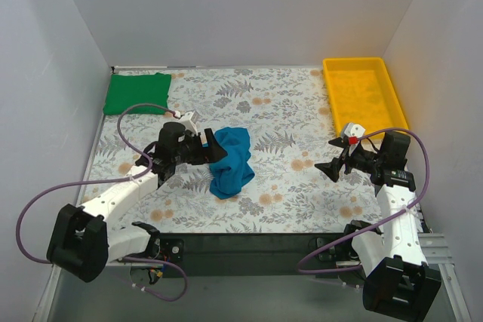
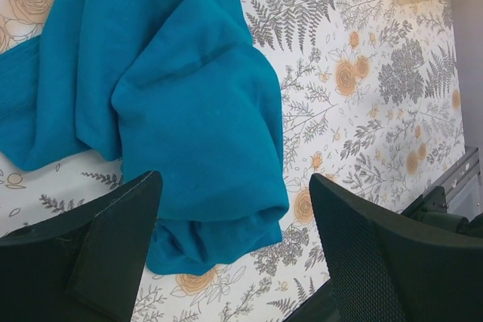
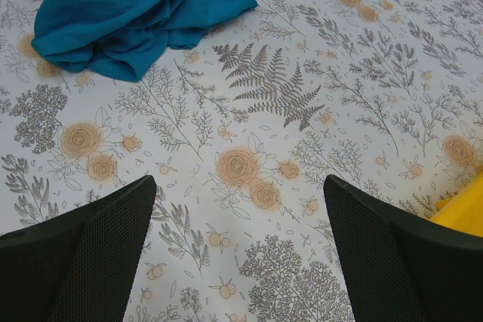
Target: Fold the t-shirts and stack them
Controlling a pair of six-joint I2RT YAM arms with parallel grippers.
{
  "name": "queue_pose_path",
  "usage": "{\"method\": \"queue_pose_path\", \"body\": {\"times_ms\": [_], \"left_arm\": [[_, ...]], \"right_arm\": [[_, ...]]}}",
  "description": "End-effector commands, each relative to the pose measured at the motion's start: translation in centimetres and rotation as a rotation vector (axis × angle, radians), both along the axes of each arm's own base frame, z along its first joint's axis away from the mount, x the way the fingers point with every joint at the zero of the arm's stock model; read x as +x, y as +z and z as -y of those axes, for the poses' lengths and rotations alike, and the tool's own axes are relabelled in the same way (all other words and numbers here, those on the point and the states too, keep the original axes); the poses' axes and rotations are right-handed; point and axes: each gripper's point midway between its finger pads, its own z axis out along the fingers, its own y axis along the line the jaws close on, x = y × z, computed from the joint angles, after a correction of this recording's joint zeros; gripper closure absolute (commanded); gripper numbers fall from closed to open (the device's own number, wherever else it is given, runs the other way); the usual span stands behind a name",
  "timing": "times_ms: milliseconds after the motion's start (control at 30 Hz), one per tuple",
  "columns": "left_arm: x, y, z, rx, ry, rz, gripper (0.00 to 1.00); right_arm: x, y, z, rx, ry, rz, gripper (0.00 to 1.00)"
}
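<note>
The left arm (image 1: pixel 121 194) stretches forward and inward, and the left claw (image 1: pixel 210 148) tilts downward with its jaws spread wide. The right arm (image 1: pixel 396 209) stands bent on its own side; the right claw (image 1: pixel 330 157) points inward, jaws fully apart, gripping nothing.

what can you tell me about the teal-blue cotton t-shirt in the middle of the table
The teal-blue cotton t-shirt is plain, soft fabric, crumpled into a loose heap with rounded folds, not yet folded flat. It lies on the floral-printed table, a little left of centre. The open left gripper hangs over its left edge, fingers apart and well above the cloth.
</note>
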Motion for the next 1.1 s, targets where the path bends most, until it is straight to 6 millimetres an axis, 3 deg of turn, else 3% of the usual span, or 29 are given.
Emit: {"method": "queue_pose_path", "body": {"times_ms": [0, 167, 300, 567, 800, 967, 1067], "left_arm": [[1.5, 1.9, 0.8, -0.002, 0.034, 0.048, 0.22], [3.1, 0.9, 1.2, 0.092, 0.057, 0.034, 0.25], [4.4, 1.8, 2.1, 0.204, -0.02, 0.094, 0.28], [3.9, 1.1, 4.3, 0.345, -0.303, 0.185, 0.27], [3.6, -2.4, 5.8, 0.47, -0.464, 0.174, 0.29], [3.8, -4.5, 6.1, 0.549, -0.48, 0.137, 0.46], [3.9, -4.9, 6.2, 0.583, -0.466, 0.135, 0.74]], "right_arm": [[-0.2, -0.1, -0.2, 0.014, 0.016, 0.002, 0.02], [-0.2, -0.1, -0.2, 0.012, 0.016, 0.003, 0.02], [-0.2, -0.2, -0.2, 0.013, 0.016, 0.0, 0.02], [-0.2, -0.1, -0.2, 0.015, 0.016, -0.001, 0.02], [-0.2, -0.2, -0.2, 0.014, 0.015, -0.003, 0.02], [-0.2, -0.1, -0.2, 0.015, 0.015, -0.001, 0.02], [-0.2, -0.2, -0.2, 0.014, 0.017, -0.001, 0.02]]}}
